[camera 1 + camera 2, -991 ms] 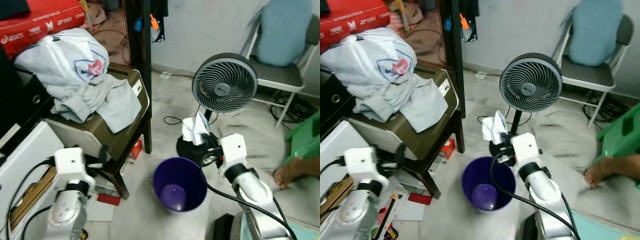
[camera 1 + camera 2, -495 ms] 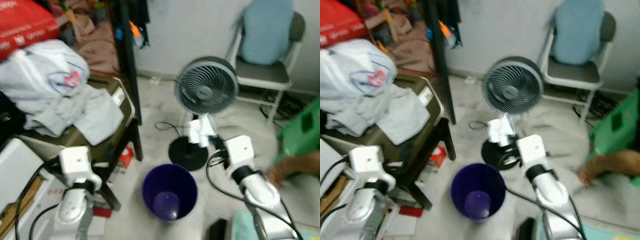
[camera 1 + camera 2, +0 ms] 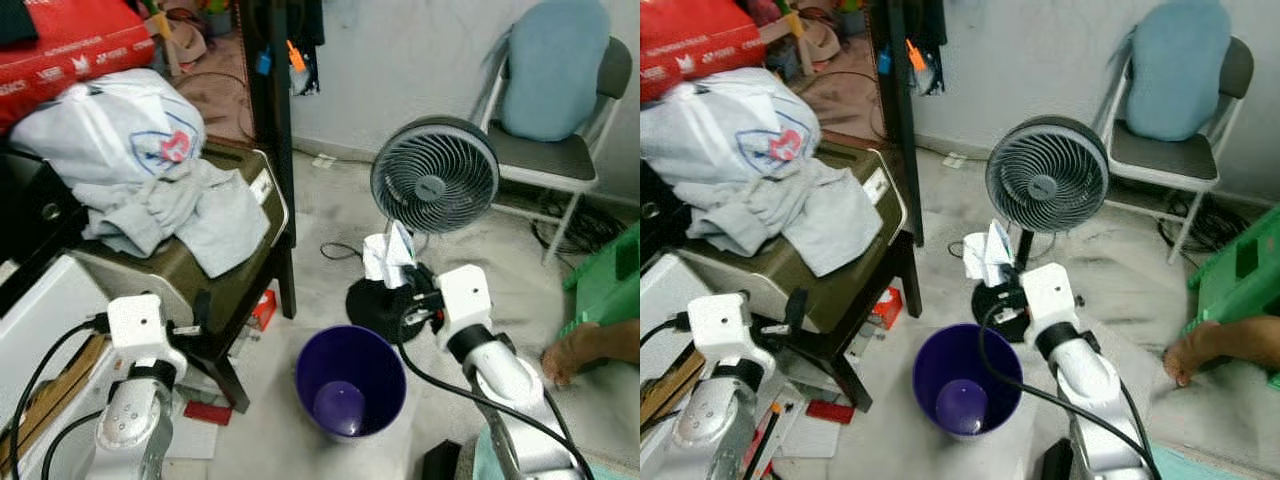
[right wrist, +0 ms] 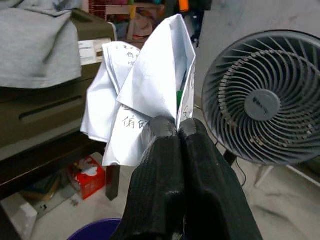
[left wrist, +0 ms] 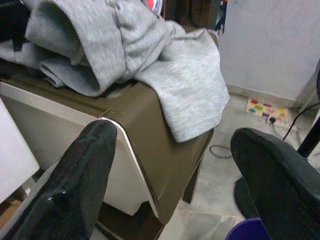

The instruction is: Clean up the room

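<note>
Paper in hand, drop into the bin not done yet.

Left gripper [image 5: 170, 170] idle low beside the brown unit [image 3: 190, 262], its 2 fingers spread wide, holding nothing; grey clothes [image 3: 150, 170] heaped on top, red items and papers [image 3: 212, 412] on the floor under it. Purple bin [image 3: 350, 380] sits centre, looks empty apart from its base. Right gripper [image 4: 172, 135] has fingers pinched tight on crumpled white paper [image 3: 387, 255], held just behind the bin's far rim, in front of the fan [image 3: 434, 178]. Judgement: pickup done; left to do is bring the paper over the bin and release, then the floor litter.
</note>
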